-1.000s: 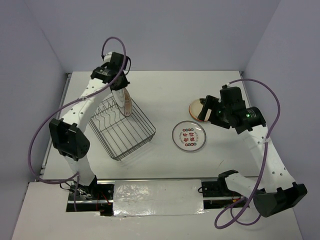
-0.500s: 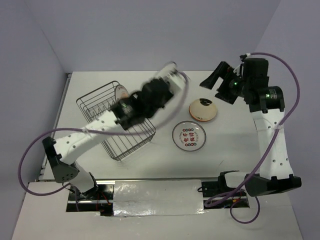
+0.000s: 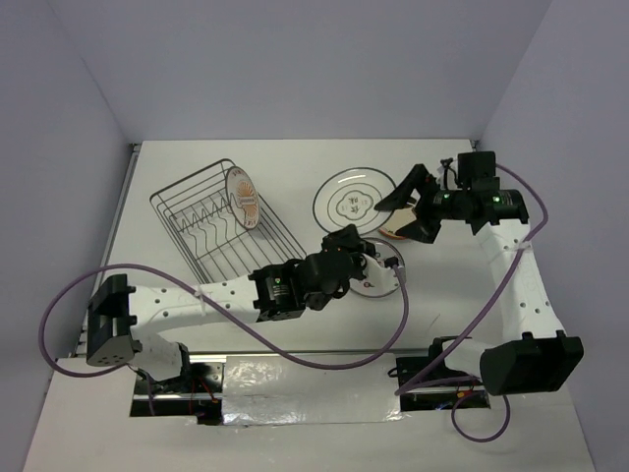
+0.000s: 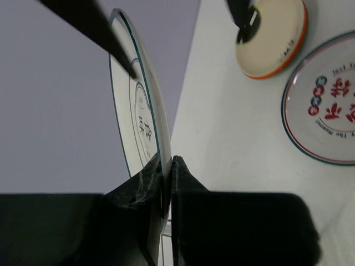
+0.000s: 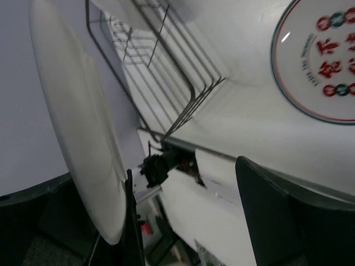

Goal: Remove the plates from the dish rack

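My left fingers (image 4: 173,166) pinch the rim of a white plate (image 3: 349,200) above the table (image 3: 295,157). My right fingers (image 3: 407,205) are spread just beside it. Another plate (image 3: 242,197) stands in the rack (image 3: 221,246). Next, I think, this one must pass across or go down flat.

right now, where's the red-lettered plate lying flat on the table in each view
Top external: red-lettered plate at centre, partly under the left arm.
Left wrist: at the right edge, cut off by the frame.
Right wrist: top right corner, cut off.
Shared landmark: the teal-rimmed plate in the left pincer, left of it in both wrist views.
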Tool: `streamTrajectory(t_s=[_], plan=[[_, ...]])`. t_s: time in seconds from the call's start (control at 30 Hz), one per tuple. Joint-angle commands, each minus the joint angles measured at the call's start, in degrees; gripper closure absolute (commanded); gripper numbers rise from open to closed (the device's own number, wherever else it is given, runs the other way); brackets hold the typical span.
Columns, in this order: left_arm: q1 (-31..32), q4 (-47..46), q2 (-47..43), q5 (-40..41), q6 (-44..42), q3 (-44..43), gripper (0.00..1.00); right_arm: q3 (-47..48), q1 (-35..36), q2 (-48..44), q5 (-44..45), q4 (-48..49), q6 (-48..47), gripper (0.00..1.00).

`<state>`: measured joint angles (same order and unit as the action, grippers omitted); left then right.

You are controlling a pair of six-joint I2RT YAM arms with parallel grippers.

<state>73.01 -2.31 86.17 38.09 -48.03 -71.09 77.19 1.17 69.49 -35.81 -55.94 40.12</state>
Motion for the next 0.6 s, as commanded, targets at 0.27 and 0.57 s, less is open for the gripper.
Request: streamTrajectory(t_s=[0.27,0.57], plan=[[3.36,-7.53,-3.38,-4.08,-0.66,-1.25,1.00,-6.53,2.61,-3.75,-7.52,15.43,5.41,0.49],[-2.59,2.71,-2.49,3.67,20.34,-5.36,0.00,-7.21,0.06,-2.52,13.12,10.41,-7.31,1.00]])
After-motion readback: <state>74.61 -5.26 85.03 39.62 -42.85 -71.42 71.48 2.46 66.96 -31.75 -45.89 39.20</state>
